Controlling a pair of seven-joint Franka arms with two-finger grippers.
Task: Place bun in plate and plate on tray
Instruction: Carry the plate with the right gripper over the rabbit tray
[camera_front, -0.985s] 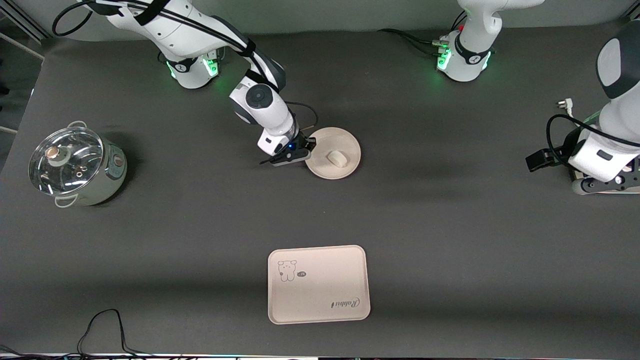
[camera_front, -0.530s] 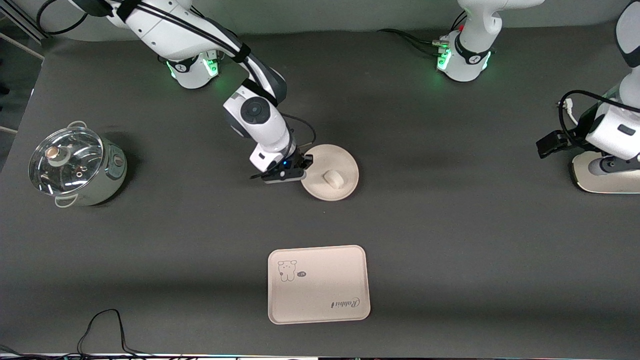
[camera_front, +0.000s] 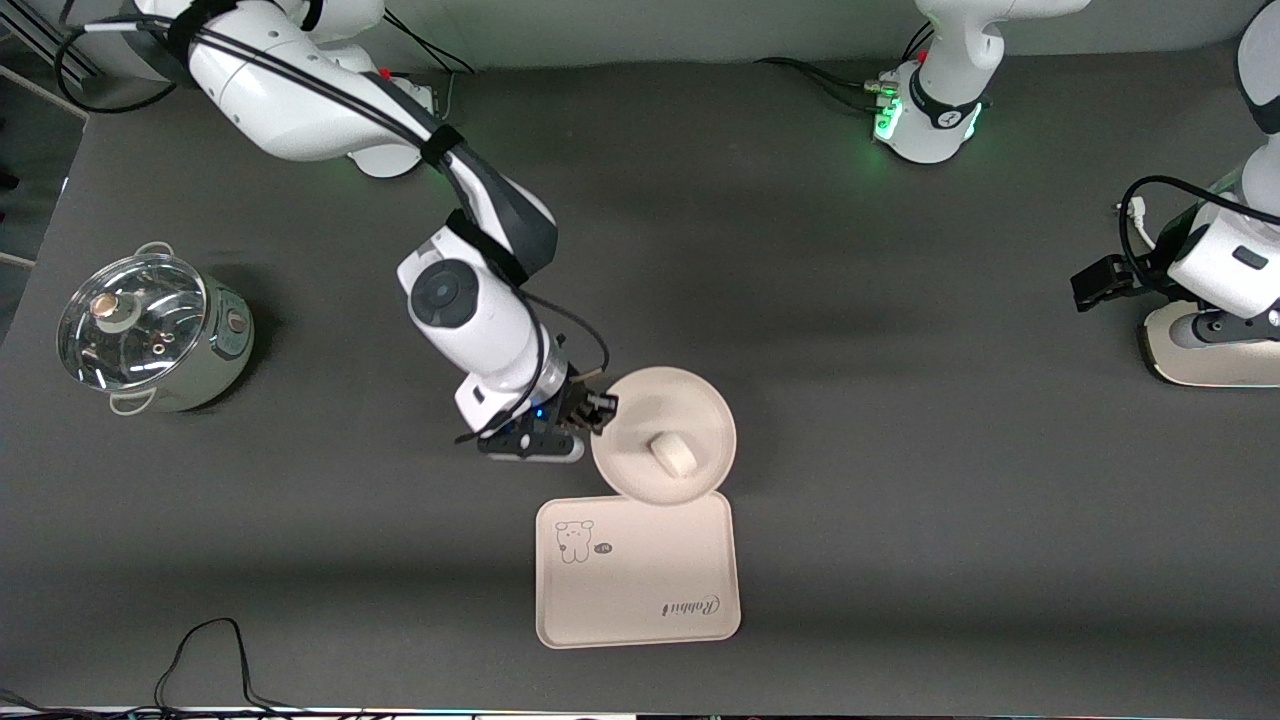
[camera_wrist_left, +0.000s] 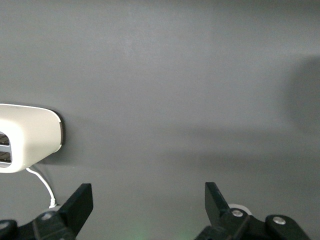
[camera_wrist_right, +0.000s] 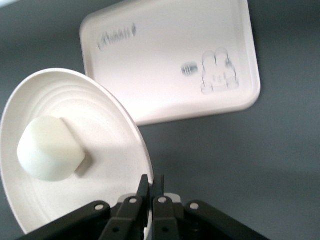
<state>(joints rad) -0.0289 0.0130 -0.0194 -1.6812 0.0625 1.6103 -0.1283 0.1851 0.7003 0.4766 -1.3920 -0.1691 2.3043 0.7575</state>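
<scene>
Right gripper (camera_front: 598, 408) clamped on the rim of the plate (camera_front: 690, 405), fingers pressed together on the edge at the side toward the right arm's end of the table. Plate held up in the air, its lower edge in the front view overlapping the tray's (camera_front: 640, 590) edge that lies farther from the front camera. Bun (camera_front: 673, 454) resting inside the plate, a little off centre, apart from the pinched rim. In the right wrist view: fingers (camera_wrist_right: 145, 192) closed thin on the plate's (camera_wrist_right: 110, 145) rim, bun (camera_wrist_right: 49, 149) sitting on the ringed inner surface, tray (camera_wrist_right: 150, 55) below with its bear drawing and script lettering showing. Tray flat on the dark table (camera_front: 900, 500), holding nothing.

Left gripper (camera_wrist_left: 147, 207) waiting at the left arm's end of the table, fingers spread wide apart, holding nothing, over bare table beside a white appliance (camera_wrist_left: 27, 137). Lidded pot (camera_front: 150, 330) standing near the right arm's end, well apart from the tray.
</scene>
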